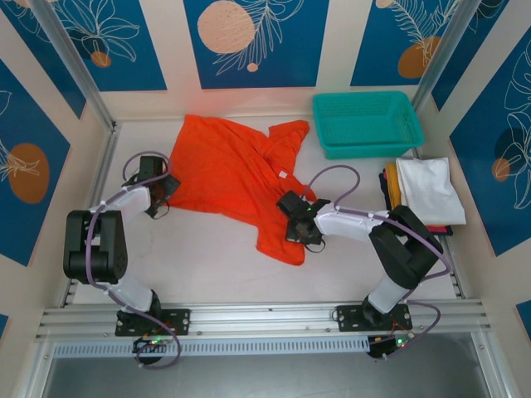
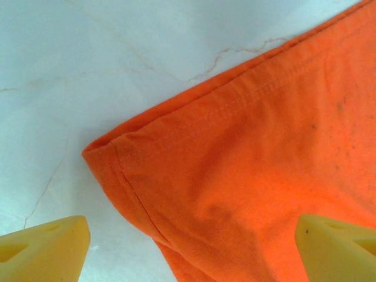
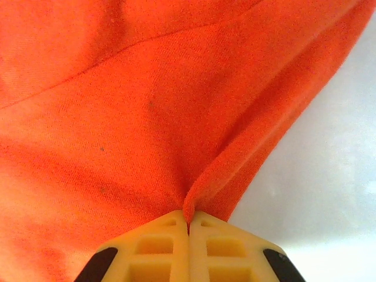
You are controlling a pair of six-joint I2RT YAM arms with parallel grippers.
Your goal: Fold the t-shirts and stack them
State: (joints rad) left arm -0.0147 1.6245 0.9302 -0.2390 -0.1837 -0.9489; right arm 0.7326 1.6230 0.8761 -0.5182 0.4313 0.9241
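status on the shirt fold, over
Right tool shut on a pinch of the orange shirt. Left tool open over its hemmed corner, gripping nothing. Folded pile and basket off to the right, not on the shirt.

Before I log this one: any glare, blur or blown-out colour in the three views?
Top external: even light, sharp, soft shadows. Left wrist: hem crisp, table washed pale, left fingers slightly soft. Right wrist: orange oversaturated, table blown white at right, right fingers sharp.
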